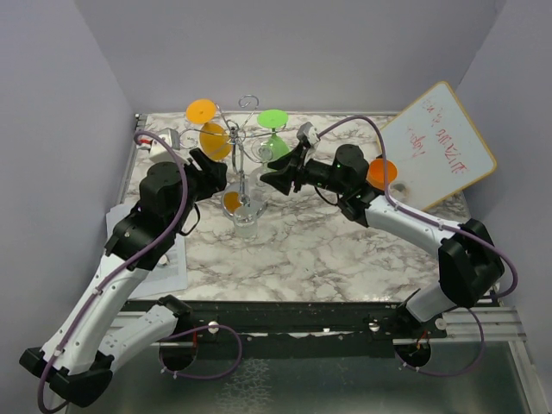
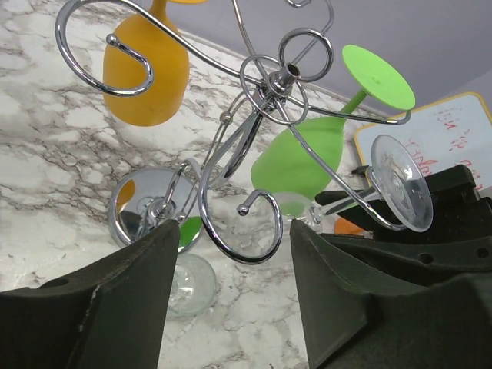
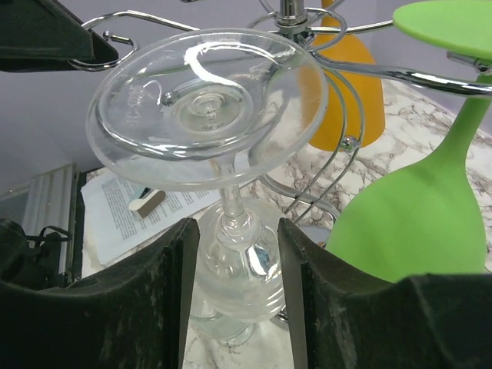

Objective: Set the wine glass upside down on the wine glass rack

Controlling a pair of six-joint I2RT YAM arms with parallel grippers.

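Note:
The wine glass rack (image 1: 245,166) stands mid-table, a silver wire tree with scroll arms (image 2: 277,77) and a round chrome base (image 2: 138,201). My right gripper (image 1: 272,178) is half open around the bowl of a clear wine glass (image 3: 246,261), which is upside down. Its round foot (image 3: 206,108) is up at the level of the rack's arms. In the left wrist view the foot (image 2: 400,183) sits tilted against a wire arm's end. My left gripper (image 1: 216,169) is open and empty just left of the rack, with a scroll loop (image 2: 240,227) ahead of its fingers.
An orange glass and a green glass (image 1: 274,122) hang on the rack. Another clear glass (image 1: 246,222) stands on the table by the base. A whiteboard (image 1: 440,147) leans at the back right beside an orange glass (image 1: 381,172). Papers (image 1: 168,259) lie at the left.

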